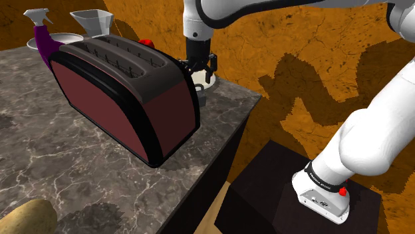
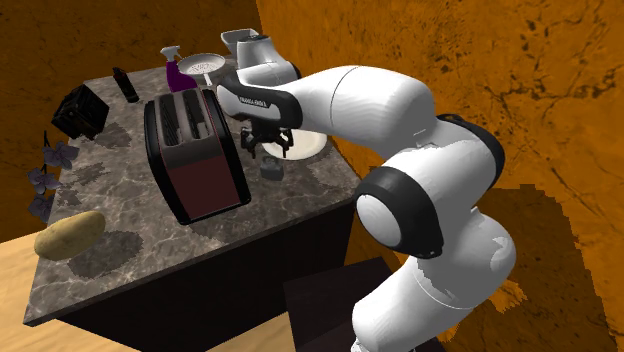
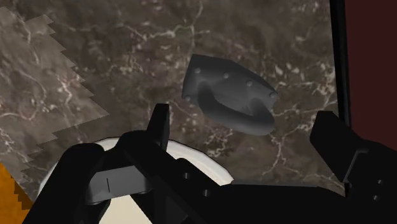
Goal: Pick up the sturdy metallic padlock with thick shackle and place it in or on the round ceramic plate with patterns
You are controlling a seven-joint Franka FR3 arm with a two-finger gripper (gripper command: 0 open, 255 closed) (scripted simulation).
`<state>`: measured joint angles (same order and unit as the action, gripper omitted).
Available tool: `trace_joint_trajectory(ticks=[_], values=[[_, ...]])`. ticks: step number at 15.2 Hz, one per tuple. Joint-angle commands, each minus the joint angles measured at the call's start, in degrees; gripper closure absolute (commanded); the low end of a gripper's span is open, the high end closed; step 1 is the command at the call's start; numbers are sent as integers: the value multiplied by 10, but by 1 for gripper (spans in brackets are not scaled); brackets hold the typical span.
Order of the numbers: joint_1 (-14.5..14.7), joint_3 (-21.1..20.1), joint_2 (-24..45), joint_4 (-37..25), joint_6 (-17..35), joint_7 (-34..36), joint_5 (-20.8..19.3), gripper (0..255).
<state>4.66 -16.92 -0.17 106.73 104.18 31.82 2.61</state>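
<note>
1. Grey padlock (image 3: 232,95) lies on the dark marble counter (image 2: 200,250), just beside the white plate (image 2: 310,145) and not on it.
2. Black gripper (image 2: 272,148) hangs over the padlock. Its fingers (image 3: 159,124) stand apart and touch nothing.
3. Padlock sits between the plate and the end of the dark-red toaster (image 2: 195,155).
4. Potato (image 2: 70,232) rests at the counter's near corner in the second exterior view, well apart from the padlock.
</note>
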Motion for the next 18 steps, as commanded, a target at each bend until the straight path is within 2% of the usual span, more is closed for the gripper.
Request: trace_joint_trajectory(ticks=[1,2,10,11,18], values=[[0,0,0,15,16,-1,0,0],[0,0,2,26,28,-1,0,0],[0,0,2,26,28,-1,0,0],[0,0,2,26,28,-1,0,255],[0,0,1,27,29,0,0,255]])
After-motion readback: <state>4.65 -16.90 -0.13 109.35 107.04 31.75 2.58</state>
